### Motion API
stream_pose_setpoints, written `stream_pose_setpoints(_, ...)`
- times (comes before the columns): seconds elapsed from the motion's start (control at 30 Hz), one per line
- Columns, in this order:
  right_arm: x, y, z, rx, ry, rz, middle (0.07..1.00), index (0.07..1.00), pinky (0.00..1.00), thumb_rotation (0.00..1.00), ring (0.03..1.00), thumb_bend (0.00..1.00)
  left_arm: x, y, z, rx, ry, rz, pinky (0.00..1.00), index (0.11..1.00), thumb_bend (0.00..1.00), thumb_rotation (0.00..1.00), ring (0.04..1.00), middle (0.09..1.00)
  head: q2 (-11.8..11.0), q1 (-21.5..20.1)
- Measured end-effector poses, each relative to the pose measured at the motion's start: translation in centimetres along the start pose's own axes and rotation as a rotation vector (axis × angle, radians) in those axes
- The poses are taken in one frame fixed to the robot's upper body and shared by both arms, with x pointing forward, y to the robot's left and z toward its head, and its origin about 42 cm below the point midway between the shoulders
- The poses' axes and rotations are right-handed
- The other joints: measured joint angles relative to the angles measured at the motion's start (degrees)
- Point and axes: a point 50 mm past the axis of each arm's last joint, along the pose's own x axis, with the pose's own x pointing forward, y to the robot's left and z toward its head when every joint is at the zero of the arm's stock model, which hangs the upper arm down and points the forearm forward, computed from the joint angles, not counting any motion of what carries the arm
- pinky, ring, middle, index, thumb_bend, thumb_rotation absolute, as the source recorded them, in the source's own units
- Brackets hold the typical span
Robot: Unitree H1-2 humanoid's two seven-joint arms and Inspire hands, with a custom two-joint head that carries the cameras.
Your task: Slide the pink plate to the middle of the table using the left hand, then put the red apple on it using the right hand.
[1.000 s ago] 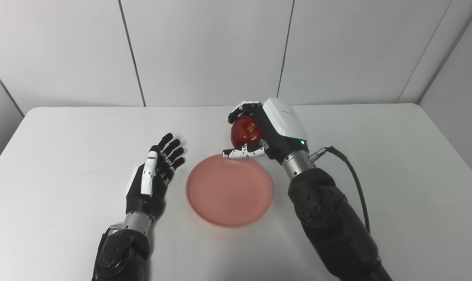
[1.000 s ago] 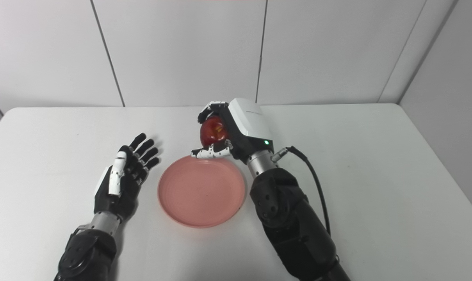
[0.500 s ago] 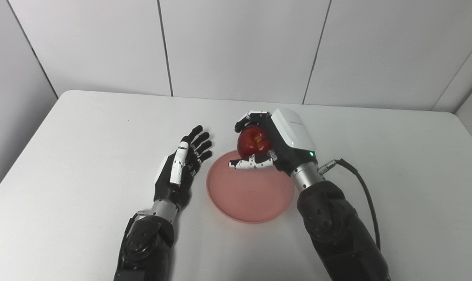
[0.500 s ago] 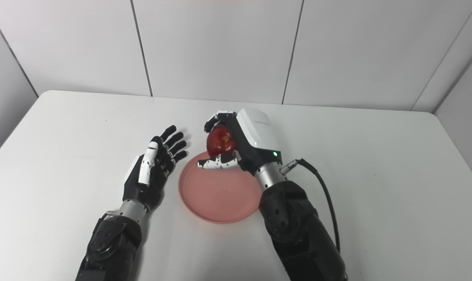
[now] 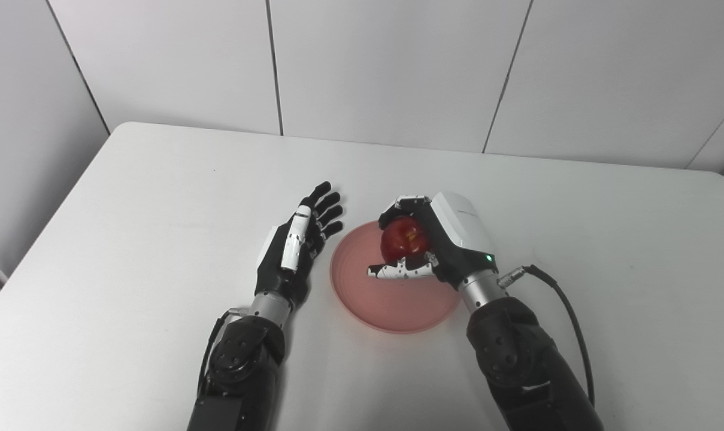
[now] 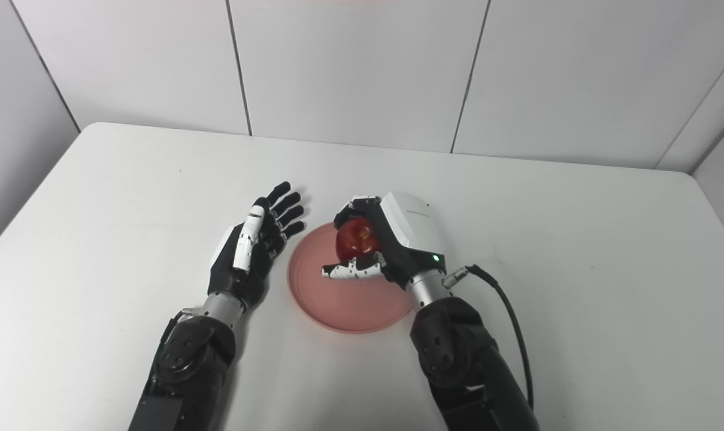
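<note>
The apple (image 5: pixel 405 236) has a glossy red skin. The plate (image 5: pixel 391 305) looks like smooth pink plastic with a soft sheen. The surface (image 5: pixel 607 227) is matt white. The right robot hand (image 5: pixel 424 242) wears a smooth white plastic shell; its wrist (image 5: pixel 480 291) is brushed metal.

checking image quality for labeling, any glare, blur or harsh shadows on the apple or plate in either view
Left eye view: red apple sharp, with a small highlight; pink plate evenly lit, only a soft shadow at its near rim. Right eye view: equally sharp, right hand casts faint shadow, no blur.
</note>
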Motion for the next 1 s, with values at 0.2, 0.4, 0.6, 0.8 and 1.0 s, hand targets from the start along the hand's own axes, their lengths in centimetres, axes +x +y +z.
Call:
stream_pose_setpoints(0.2,-0.3,1.7,-1.0,0.014,0.036,0.049,0.412,0.528,0.21,0.0,0.301,0.52,0.0,-0.2,0.0,-0.005,0.0,0.001,0.87,0.876,0.36,1.0,0.893,0.896,0.0,0.0)
stream_pose_setpoints(0.4,-0.2,2.1,-1.3,0.013,0.028,0.026,0.408,0.526,0.21,0.0,0.29,0.52,0.0,-0.1,-0.1,-0.005,0.0,0.001,0.87,0.876,0.36,1.0,0.893,0.895,0.1,-0.1)
stream_pose_setpoints(0.6,-0.1,2.2,-1.2,0.015,0.025,0.019,0.412,0.527,0.22,0.0,0.305,0.52,0.0,-0.2,-0.1,-0.005,-0.001,0.001,0.87,0.877,0.36,1.0,0.895,0.898,0.3,0.1)
stream_pose_setpoints(0.8,-0.1,2.3,-1.3,0.012,0.023,0.015,0.416,0.529,0.23,0.0,0.317,0.52,0.0,-0.2,-0.1,-0.005,0.0,0.001,0.87,0.876,0.36,1.0,0.892,0.897,0.3,0.0)
stream_pose_setpoints(1.0,-0.1,2.4,-1.1,-0.008,0.02,0.01,0.45,0.528,0.28,0.01,0.393,0.53,0.0,-0.2,-0.1,-0.006,0.0,0.001,0.87,0.878,0.37,1.0,0.894,0.898,0.2,-0.1)
